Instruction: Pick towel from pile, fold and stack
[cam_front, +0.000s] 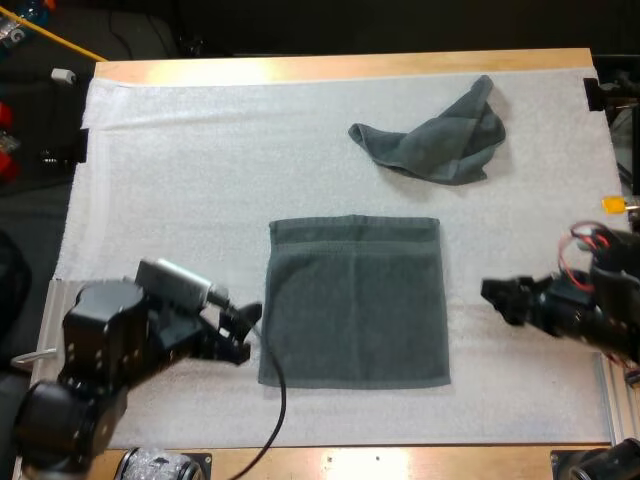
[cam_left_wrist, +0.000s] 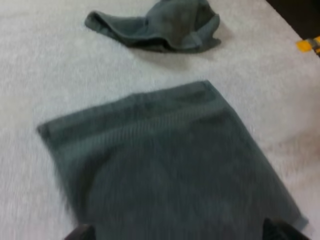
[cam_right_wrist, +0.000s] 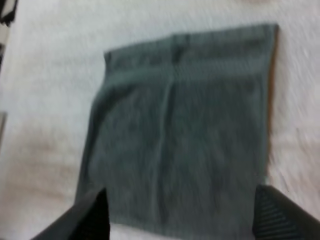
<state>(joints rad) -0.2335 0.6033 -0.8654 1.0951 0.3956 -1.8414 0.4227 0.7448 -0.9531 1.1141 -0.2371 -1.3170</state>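
Fold step is starting, I judge: the flat squarish dark grey-green towel (cam_front: 355, 300) is lying spread mid-cloth, 1 crumpled dark grey-green towel (cam_front: 435, 135) sitting far right. Left gripper (cam_front: 245, 333) is hovering at the flat towel's near-left edge, right gripper (cam_front: 495, 300) just off its right edge, both with fingers spread wide, holding nothing. Next is calling for pinching 2 corners. White cloth is covering the wooden table (cam_front: 340, 66).

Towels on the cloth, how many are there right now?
2. A flat towel lies spread out at the middle of the white cloth, on its near half. A crumpled towel sits at the far right. Nothing suggests another is hidden.
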